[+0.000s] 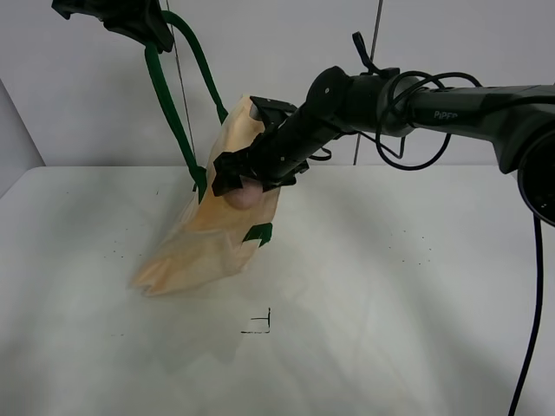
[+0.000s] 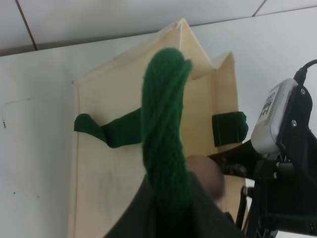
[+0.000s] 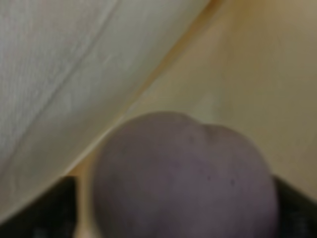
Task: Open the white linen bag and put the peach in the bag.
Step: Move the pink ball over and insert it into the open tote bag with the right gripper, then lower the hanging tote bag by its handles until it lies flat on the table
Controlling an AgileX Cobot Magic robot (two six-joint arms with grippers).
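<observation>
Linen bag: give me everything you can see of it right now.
The white linen bag is a cream, soft fabric tote with folded gusset sides and dark green strap handles. It hangs tilted from one handle loop, which the left gripper pinches, with its lower end resting on the table. Another green strap piece shows on its front. The right gripper holds the peach against its upper part. Whether the peach is inside cannot be told.

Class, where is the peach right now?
In the exterior high view, left of centre: the peach is held in the right gripper, against the white linen bag.
</observation>
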